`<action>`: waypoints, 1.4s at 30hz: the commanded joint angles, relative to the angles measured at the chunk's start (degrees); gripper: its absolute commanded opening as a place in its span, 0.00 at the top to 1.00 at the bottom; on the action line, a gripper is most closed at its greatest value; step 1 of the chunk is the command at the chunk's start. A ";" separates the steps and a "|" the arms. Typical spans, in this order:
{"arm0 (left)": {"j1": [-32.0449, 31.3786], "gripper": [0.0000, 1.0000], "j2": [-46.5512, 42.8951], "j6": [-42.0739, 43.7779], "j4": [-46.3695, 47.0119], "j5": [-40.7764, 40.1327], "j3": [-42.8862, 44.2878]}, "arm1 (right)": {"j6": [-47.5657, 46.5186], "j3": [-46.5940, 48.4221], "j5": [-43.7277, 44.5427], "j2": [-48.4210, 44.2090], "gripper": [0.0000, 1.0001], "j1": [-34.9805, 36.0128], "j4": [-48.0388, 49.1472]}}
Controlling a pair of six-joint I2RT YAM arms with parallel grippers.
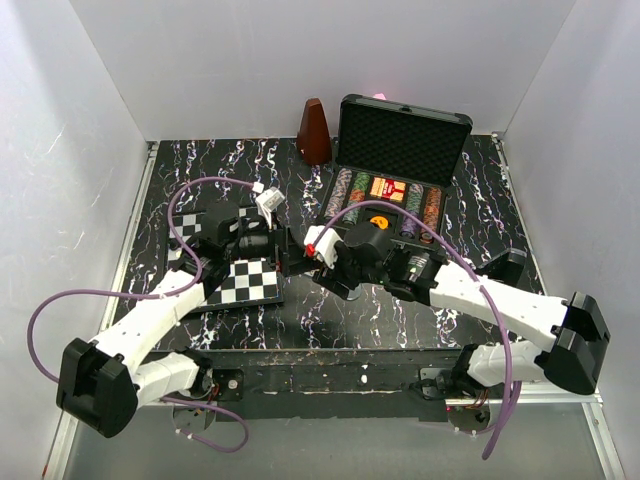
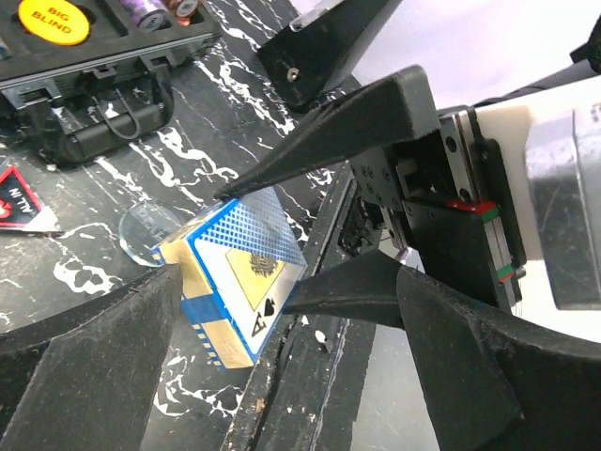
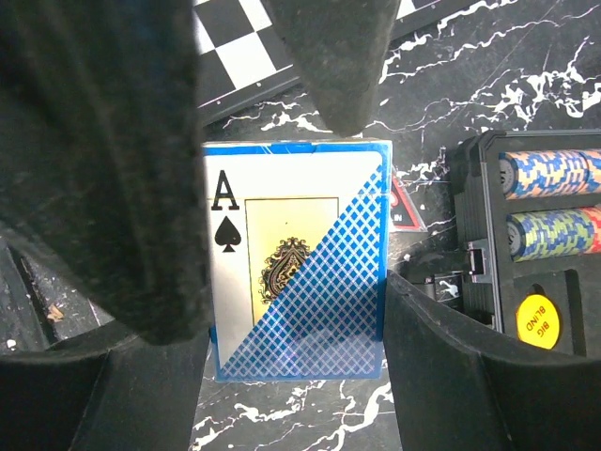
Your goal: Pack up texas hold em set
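A blue ace-of-spades card box (image 3: pixel 296 272) is pinched between the fingers of my right gripper (image 3: pixel 286 301), one finger on each long edge. In the left wrist view the same box (image 2: pixel 221 282) hangs tilted well above the marble table. My left gripper (image 2: pixel 282 282) is open wide, its fingers either side of the box without touching it. The black case (image 1: pixel 405 140) stands open at the back, with rows of striped chips (image 1: pixel 345 190), a red card box (image 1: pixel 388 188) and a yellow Big Blind button (image 3: pixel 537 321) inside.
A chessboard (image 1: pixel 250 280) lies under the left arm. A brown metronome (image 1: pixel 314 132) stands left of the case lid. A red triangular marker (image 2: pixel 19 202) and a clear disc (image 2: pixel 146 230) lie on the table beside the case front.
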 commanded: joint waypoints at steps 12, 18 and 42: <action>-1.03 0.13 3.00 -1.05 -1.44 4.05 1.32 | -1.30 1.94 3.52 -5.51 0.99 0.11 3.86; -1.82 0.56 4.58 -1.66 -0.92 7.04 1.58 | -2.36 2.20 4.13 -5.16 0.99 0.19 4.30; 0.81 1.00 -3.06 -1.49 1.55 -3.22 -1.23 | 7.99 -2.10 0.21 -9.73 0.16 -7.16 13.08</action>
